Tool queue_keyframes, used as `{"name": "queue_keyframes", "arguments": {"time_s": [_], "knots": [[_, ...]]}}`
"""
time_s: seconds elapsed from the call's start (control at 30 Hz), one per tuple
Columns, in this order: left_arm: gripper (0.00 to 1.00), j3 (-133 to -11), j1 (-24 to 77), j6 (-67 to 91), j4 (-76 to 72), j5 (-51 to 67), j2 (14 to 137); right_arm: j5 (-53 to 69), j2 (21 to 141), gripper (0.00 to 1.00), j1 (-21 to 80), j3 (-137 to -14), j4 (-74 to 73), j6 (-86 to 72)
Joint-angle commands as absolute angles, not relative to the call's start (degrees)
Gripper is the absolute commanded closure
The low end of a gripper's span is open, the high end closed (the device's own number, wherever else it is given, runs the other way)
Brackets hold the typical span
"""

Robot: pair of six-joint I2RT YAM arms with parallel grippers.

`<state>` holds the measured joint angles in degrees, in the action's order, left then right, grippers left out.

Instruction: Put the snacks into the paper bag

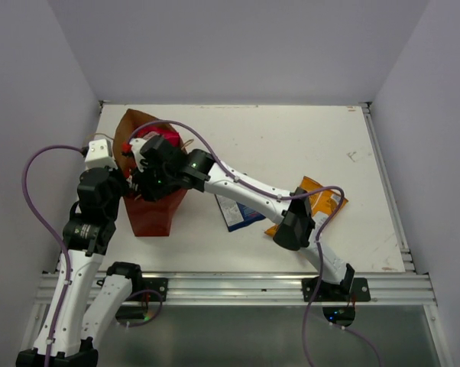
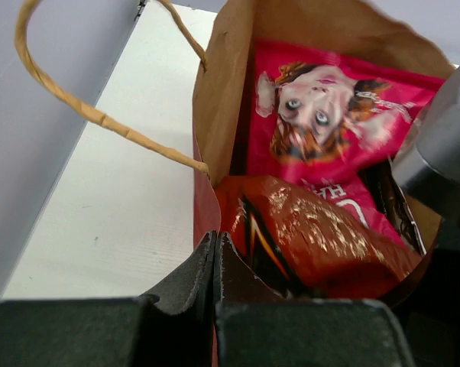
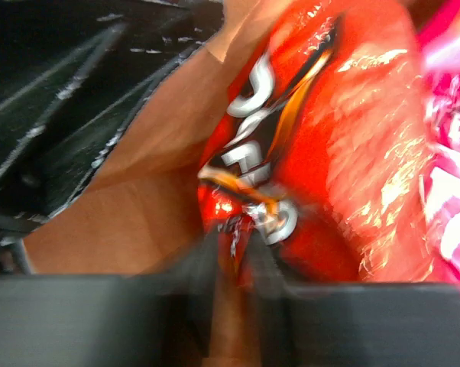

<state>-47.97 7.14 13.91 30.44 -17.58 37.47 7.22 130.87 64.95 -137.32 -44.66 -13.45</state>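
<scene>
The paper bag (image 1: 150, 214) stands at the table's left with its mouth open. My left gripper (image 2: 215, 237) is shut on the bag's near rim (image 2: 203, 199). Inside lie a pink-magenta snack (image 2: 329, 115), a red-orange Doritos packet (image 2: 322, 237) and the edge of a dark brown packet (image 2: 392, 202). My right gripper (image 3: 249, 229) reaches down into the bag, its blurred jaws opening at the Doritos packet's (image 3: 345, 138) crimped edge. A blue-and-white snack (image 1: 238, 212) and an orange-yellow snack (image 1: 322, 200) lie on the table under the right arm.
The bag's string handle (image 2: 77, 99) loops out towards the left wall (image 1: 39, 92). A metal rail (image 1: 238, 287) runs along the near table edge. In the top view the right arm (image 1: 245, 191) stretches across the table from right to left.
</scene>
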Motion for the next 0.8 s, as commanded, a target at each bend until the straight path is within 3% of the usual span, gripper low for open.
{"name": "queue_keyframes", "arguments": {"time_s": [0.0,0.03,0.1,0.47,0.6,0.77], "knots": [[1.00,-47.46,7.12,13.71,28.83,-16.52,37.53,4.67,127.01,0.66,65.39,-142.45,-46.40,-10.56],[1.00,-47.46,7.12,13.71,28.74,-16.52,37.53,3.70,126.22,0.51,65.30,-143.17,-47.28,-9.94],[1.00,-47.46,7.12,13.71,28.83,-16.61,37.53,0.90,122.81,0.33,65.30,-144.40,-47.81,-8.54],[1.00,-47.46,7.12,13.71,29.00,-16.61,37.62,-15.62,98.19,0.21,65.30,-132.99,-44.38,-5.01],[1.00,-47.46,7.12,13.80,29.00,-16.96,37.62,-24.08,90.55,0.14,63.99,-119.04,-44.30,-6.50],[1.00,-47.46,7.12,13.80,28.92,-17.05,37.53,-13.73,82.45,0.14,51.08,-96.98,-36.93,-14.32]]}}
